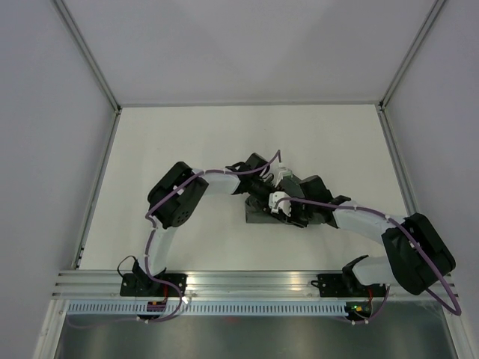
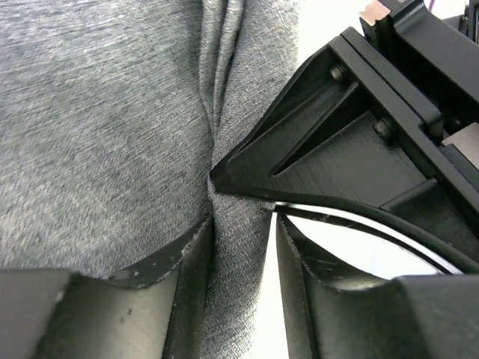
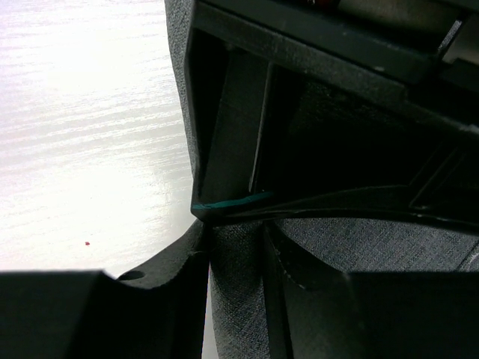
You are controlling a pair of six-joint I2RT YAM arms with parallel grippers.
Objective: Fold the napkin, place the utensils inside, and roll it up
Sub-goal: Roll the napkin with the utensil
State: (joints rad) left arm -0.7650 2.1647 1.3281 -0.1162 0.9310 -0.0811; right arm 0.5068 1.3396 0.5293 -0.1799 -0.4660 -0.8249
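Grey napkin point(image 1: 257, 218) lying bunched mid-way across the table point(image 1: 187, 142), slightly toward its near edge. Left gripper point(image 2: 239, 239) opening around and right gripper point(image 3: 236, 247) clamping the same raised ridge of cloth, tips close together. Rolling well is probably needing both wrists turning together, with even tension and no pulling apart.

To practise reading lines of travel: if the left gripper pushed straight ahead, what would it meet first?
Past the napkin fold between its fingers, the left gripper would likely hit the right gripper just ahead.
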